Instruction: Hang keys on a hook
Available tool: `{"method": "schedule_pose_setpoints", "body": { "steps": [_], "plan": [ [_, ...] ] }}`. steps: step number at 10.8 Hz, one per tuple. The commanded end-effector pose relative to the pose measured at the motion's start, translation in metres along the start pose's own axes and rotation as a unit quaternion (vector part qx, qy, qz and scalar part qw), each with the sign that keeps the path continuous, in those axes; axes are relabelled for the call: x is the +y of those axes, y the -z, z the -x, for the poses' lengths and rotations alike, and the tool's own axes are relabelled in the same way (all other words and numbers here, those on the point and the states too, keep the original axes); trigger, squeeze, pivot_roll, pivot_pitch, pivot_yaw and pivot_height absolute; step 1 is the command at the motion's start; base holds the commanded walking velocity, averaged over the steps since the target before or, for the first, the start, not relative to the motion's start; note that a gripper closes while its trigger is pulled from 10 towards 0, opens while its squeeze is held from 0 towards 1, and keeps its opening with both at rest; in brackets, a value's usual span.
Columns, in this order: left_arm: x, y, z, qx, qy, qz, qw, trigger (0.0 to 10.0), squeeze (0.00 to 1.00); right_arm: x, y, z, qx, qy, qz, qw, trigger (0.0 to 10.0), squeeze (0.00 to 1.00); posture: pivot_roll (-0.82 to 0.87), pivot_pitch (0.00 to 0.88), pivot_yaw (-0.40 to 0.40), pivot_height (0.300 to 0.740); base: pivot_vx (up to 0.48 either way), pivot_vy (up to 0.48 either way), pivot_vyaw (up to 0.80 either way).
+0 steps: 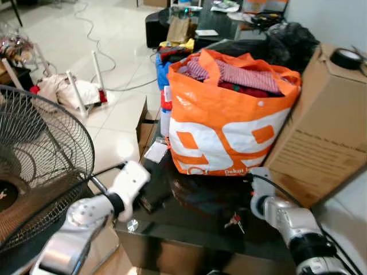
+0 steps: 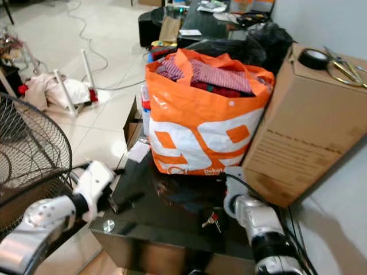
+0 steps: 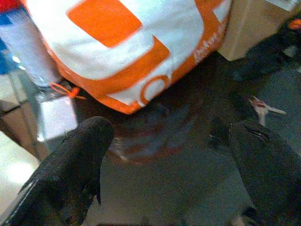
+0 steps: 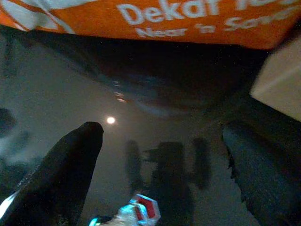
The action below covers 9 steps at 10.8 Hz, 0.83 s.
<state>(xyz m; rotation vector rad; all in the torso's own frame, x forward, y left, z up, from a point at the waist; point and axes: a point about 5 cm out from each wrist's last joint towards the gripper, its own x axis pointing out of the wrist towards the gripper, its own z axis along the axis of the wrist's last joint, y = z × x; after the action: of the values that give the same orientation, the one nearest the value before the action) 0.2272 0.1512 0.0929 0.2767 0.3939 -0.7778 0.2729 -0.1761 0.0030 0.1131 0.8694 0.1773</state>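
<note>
A: What is sitting around the keys?
B: Taking the orange bag (image 1: 229,117) as the mark: the brown box (image 1: 321,132) is leaning just beside it, the fan (image 1: 40,166) is standing well off, and the black table (image 1: 189,226) is carrying it.
A: And the keys (image 1: 234,222) themselves?
B: They are lying in front of the bag, near the right hand (image 4: 160,174), whose fingers are spread.
A: The left hand (image 3: 164,165)?
B: Also spread, hovering. I'd be lowering the right straight over the keys, minding the bag.

Black fingers (image 4: 66,174) spread over dark glossy table (image 4: 155,117); keys (image 4: 136,214) between; orange bag (image 4: 188,19) beyond.
</note>
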Motion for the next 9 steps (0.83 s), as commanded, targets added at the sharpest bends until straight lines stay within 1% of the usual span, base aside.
{"method": "schedule_pose_setpoints", "body": {
  "steps": [1, 3, 4, 6, 7, 8, 9],
  "plan": [
    [-0.003, -0.003, 0.003, 0.001, 0.014, -0.001, 1.0, 10.0, 0.0, -0.006, 0.003, -0.001, 0.007, 0.005, -0.013, 1.0, 10.0, 0.0, 0.04, 0.0, -0.061, 0.74, 0.0, 0.0, 0.0],
    [-0.01, 0.0, 0.004, 0.008, 0.041, 0.004, 0.999, 10.0, 0.0, -0.009, 0.013, -0.002, 0.02, 0.013, -0.027, 0.999, 10.0, 0.0, 0.0, 0.0, -0.035, 0.74, 0.0, 0.0, 0.0],
    [-0.009, 0.0, 0.003, 0.009, 0.042, 0.007, 0.999, 10.0, 0.0, -0.007, 0.02, -0.003, 0.028, 0.012, -0.029, 0.999, 10.0, 0.0, 0.0, 0.0, -0.03, 0.74, 0.0, 0.0, 0.0],
    [-0.011, 0.0, 0.002, 0.017, 0.063, 0.009, 0.998, 10.0, 0.0, -0.007, 0.028, -0.004, 0.04, 0.019, -0.032, 0.999, 10.0, 0.0, -0.02, 0.0, -0.01, 0.74, 0.0, 0.0, 0.0],
    [-0.012, 0.0, 0.001, 0.019, 0.076, 0.011, 0.997, 10.0, 0.0, -0.009, 0.03, -0.003, 0.042, 0.023, -0.036, 0.998, 9.6, 0.0, -0.02, 0.0, -0.004, 0.74, 0.0, 0.0, 0.0],
    [-0.013, -0.001, 0.001, 0.023, 0.089, 0.012, 0.996, 10.0, 0.0, -0.01, 0.031, -0.001, 0.043, 0.02, -0.044, 0.998, 4.0, 0.0, -0.02, 0.0, -0.007, 0.74, 0.0, 0.0, 0.0],
    [-0.013, -0.001, 0.001, 0.024, 0.09, 0.013, 0.996, 10.0, 0.0, -0.008, 0.033, 0.0, 0.048, 0.008, -0.048, 0.998, 1.4, 0.0, -0.02, 0.0, -0.012, 0.74, 0.0, 0.0, 0.0]
  ]
}}
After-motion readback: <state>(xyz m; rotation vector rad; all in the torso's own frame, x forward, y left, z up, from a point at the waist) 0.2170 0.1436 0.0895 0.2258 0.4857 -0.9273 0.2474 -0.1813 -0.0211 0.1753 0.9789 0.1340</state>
